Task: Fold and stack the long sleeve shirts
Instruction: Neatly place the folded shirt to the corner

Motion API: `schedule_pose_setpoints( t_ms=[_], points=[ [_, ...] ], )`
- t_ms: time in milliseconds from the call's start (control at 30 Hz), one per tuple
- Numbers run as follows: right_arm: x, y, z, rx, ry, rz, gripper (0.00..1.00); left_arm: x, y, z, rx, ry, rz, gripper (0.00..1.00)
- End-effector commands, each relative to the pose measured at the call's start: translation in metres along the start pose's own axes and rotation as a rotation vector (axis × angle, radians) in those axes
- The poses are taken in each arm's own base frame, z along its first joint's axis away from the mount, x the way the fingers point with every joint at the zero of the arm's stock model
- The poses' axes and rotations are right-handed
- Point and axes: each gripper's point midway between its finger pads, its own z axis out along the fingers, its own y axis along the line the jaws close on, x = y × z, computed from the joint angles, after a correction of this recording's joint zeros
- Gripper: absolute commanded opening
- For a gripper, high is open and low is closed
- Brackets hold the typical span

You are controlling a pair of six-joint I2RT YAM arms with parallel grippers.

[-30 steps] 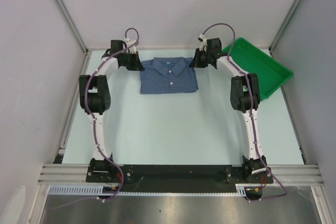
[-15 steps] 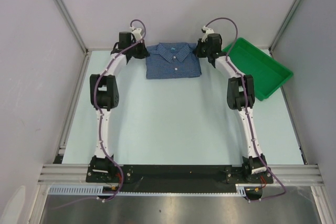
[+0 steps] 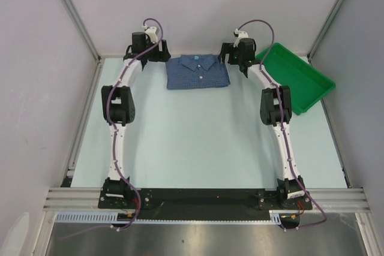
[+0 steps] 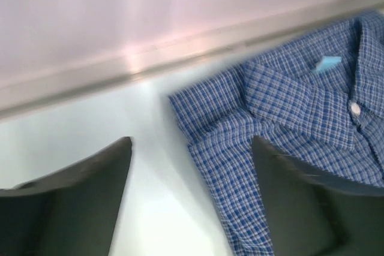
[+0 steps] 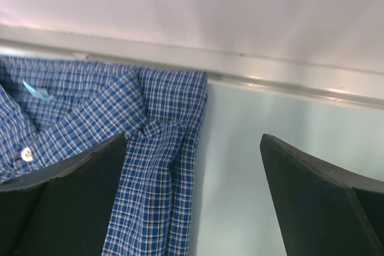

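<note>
The long sleeve shirt point(image 3: 198, 72) lies folded flat, collar up, at the far edge of the table against the back wall. It is blue with a fine white check. My left gripper point(image 3: 162, 52) stands open at its left shoulder, and in the left wrist view the shirt point(image 4: 288, 106) passes under the right finger point(image 4: 300, 202), with nothing clamped. At the right shoulder my right gripper point(image 3: 227, 54) is open too. In the right wrist view the shirt's edge point(image 5: 156, 148) lies loose beside the left finger point(image 5: 66, 202) of the right gripper point(image 5: 193, 137).
A green plastic tray point(image 3: 312, 82) sits tilted at the back right, just past the right arm. The back wall and its metal rail point(image 5: 270, 82) run close behind both grippers. Bare pale table point(image 3: 198, 142) stretches from the shirt to the arm bases.
Both arms carried the shirt toward the back wall. Both grippers have then gone from shut to open and let go of its shoulders.
</note>
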Motion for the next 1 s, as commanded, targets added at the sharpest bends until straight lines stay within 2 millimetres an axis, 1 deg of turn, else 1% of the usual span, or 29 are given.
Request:
schedule_pose_setpoints(
  t_ms=[0,33,67,133,167,200,233,267,300,333,367,400,433,467,500,533,567,600,633,667,700,733,767,800,833,867,900,933,967],
  points=[
    [-0.153,0.023,-0.060,-0.037,-0.309,-0.089,1.00,-0.107,-0.005,-0.063,-0.062,-0.179,0.122,0.99],
    [-0.165,0.028,-0.069,-0.055,-0.323,-0.122,1.00,-0.116,-0.007,-0.073,-0.065,-0.187,0.123,1.00],
    [-0.186,0.037,-0.087,-0.070,-0.354,-0.143,1.00,-0.133,-0.012,-0.097,-0.064,-0.202,0.126,1.00],
    [-0.199,0.051,-0.107,-0.129,-0.356,-0.177,1.00,-0.149,-0.023,-0.123,-0.043,-0.212,0.145,0.99],
    [-0.221,0.061,-0.131,-0.161,-0.391,-0.188,1.00,-0.147,-0.029,-0.135,-0.032,-0.181,0.143,1.00],
    [-0.208,0.056,-0.135,-0.177,-0.336,-0.174,1.00,-0.162,-0.041,-0.159,-0.020,-0.201,0.177,0.99],
    [-0.205,0.062,-0.145,-0.227,-0.313,-0.171,1.00,-0.162,-0.049,-0.169,-0.002,-0.188,0.194,1.00],
    [-0.207,0.066,-0.158,-0.260,-0.300,-0.161,1.00,-0.153,-0.057,-0.180,0.025,-0.140,0.194,0.99],
    [-0.216,0.072,-0.179,-0.290,-0.305,-0.162,1.00,-0.158,-0.066,-0.200,0.023,-0.141,0.213,0.99],
    [-0.200,0.068,-0.187,-0.313,-0.235,-0.133,1.00,-0.153,-0.070,-0.207,0.028,-0.117,0.215,0.99],
    [-0.193,0.068,-0.194,-0.313,-0.200,-0.121,1.00,-0.141,-0.076,-0.217,0.035,-0.068,0.208,0.99],
    [-0.196,0.071,-0.211,-0.308,-0.184,-0.127,1.00,-0.131,-0.080,-0.229,0.030,-0.038,0.204,0.99],
    [-0.164,0.067,-0.214,-0.301,-0.071,-0.103,1.00,-0.123,-0.082,-0.237,0.022,-0.014,0.192,0.99],
    [-0.153,0.068,-0.222,-0.301,-0.028,-0.108,1.00,-0.107,-0.085,-0.243,0.022,0.038,0.166,0.99],
    [-0.141,0.066,-0.229,-0.299,0.007,-0.143,1.00,-0.082,-0.085,-0.243,0.027,0.103,0.139,0.99],
    [-0.131,0.067,-0.247,-0.282,0.050,-0.138,1.00,-0.082,-0.091,-0.261,0.020,0.097,0.142,1.00],
    [-0.100,0.061,-0.251,-0.269,0.123,-0.120,1.00,-0.071,-0.094,-0.265,0.017,0.120,0.137,0.99],
    [-0.084,0.058,-0.259,-0.265,0.155,-0.134,1.00,-0.040,-0.091,-0.265,0.007,0.185,0.115,0.99],
    [-0.086,0.062,-0.279,-0.259,0.142,-0.156,1.00,-0.038,-0.096,-0.279,0.000,0.175,0.126,0.99],
    [-0.048,0.056,-0.283,-0.245,0.216,-0.132,1.00,-0.029,-0.097,-0.283,-0.008,0.186,0.122,1.00],
    [-0.037,0.055,-0.290,-0.239,0.234,-0.138,1.00,0.003,-0.094,-0.282,-0.008,0.253,0.095,1.00],
    [-0.038,0.059,-0.307,-0.236,0.219,-0.151,1.00,0.015,-0.094,-0.285,-0.015,0.272,0.088,0.99],
    [-0.005,0.053,-0.313,-0.228,0.283,-0.125,1.00,0.014,-0.099,-0.297,-0.015,0.238,0.104,0.99],
    [0.002,0.055,-0.321,-0.228,0.287,-0.129,1.00,0.047,-0.098,-0.297,-0.016,0.297,0.080,1.00],
    [0.012,0.055,-0.329,-0.228,0.297,-0.135,1.00,0.053,-0.099,-0.301,-0.017,0.283,0.086,0.99],
    [0.012,0.057,-0.341,-0.225,0.278,-0.147,1.00,0.056,-0.105,-0.311,-0.011,0.266,0.088,1.00],
    [0.035,0.054,-0.346,-0.215,0.317,-0.132,1.00,0.080,-0.105,-0.313,-0.008,0.306,0.071,0.99],
    [0.041,0.055,-0.351,-0.220,0.322,-0.136,1.00,0.088,-0.106,-0.314,-0.013,0.309,0.074,1.00],
    [0.040,0.057,-0.360,-0.219,0.306,-0.143,1.00,0.091,-0.109,-0.321,-0.015,0.297,0.080,0.99]
  ],
)
